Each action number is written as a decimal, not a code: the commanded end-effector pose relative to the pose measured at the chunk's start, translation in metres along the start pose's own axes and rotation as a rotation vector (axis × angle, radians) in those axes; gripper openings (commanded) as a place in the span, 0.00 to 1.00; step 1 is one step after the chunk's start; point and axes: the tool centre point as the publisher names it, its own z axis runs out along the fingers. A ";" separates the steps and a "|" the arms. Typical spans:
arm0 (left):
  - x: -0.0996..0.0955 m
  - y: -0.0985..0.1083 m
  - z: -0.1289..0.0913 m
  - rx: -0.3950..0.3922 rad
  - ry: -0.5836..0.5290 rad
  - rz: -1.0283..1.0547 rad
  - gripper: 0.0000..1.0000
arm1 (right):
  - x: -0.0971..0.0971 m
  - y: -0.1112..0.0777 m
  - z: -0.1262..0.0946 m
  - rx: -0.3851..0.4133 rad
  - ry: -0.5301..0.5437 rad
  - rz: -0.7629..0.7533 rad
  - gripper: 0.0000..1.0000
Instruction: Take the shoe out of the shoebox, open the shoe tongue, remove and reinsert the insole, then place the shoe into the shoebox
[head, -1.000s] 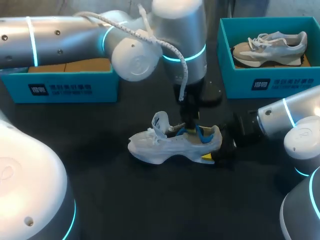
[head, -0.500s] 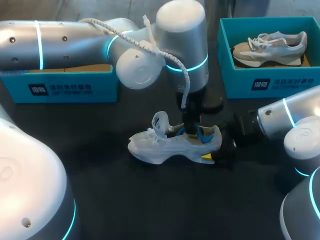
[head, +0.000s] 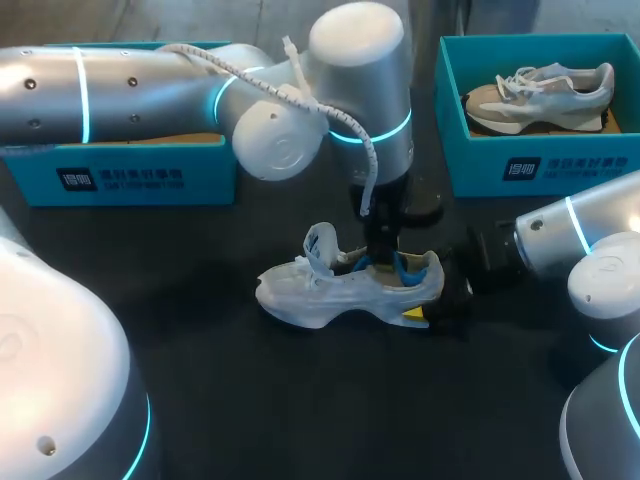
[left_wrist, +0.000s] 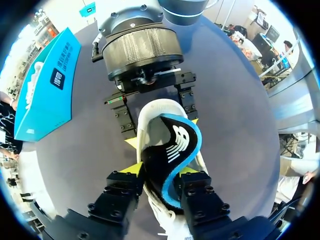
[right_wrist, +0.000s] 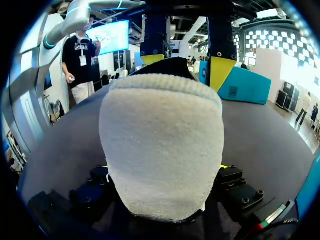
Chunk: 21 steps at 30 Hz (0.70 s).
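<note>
Head view: white shoe (head: 340, 290) out on table (head: 200, 400), tongue (head: 320, 243) raised.
Left wrist view: left gripper (left_wrist: 160, 170) clamps insole (left_wrist: 172, 150), which is partly out of the shoe.
Right wrist view: right gripper (right_wrist: 164, 167) grips heel (right_wrist: 160, 135).
Judged: reinsertion and boxing are left.

Head cam sits high, above & behind the robot, tilted down over the whole table (head: 300, 400), arms coming in from both sides; it has the narrowest look of the three. Left wrist cam points near straight down along its fingers, v. close, onto the insole (left_wrist: 172, 150) inside the shoe (left_wrist: 150, 107). Right wrist cam lies low, approx. level w/ the tabletop, facing the shoe's heel so near that it fills the middle of the view (table, grippers and room show around it). All three share the shoe. Each wrist cam also catches the other arm's gripper: the right gripper (left_wrist: 162, 131) from above, the left gripper (right_wrist: 187, 65) from the side.
</note>
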 end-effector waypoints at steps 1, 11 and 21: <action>-0.002 -0.001 0.004 0.001 0.008 0.004 0.25 | 0.000 -0.001 0.005 0.004 -0.001 0.001 0.00; 0.003 -0.002 -0.003 0.029 0.018 0.019 0.00 | 0.000 -0.001 0.005 0.004 -0.001 0.001 0.00; 0.005 0.004 -0.033 0.116 0.023 0.027 0.00 | 0.000 -0.001 0.005 0.004 -0.001 0.001 0.00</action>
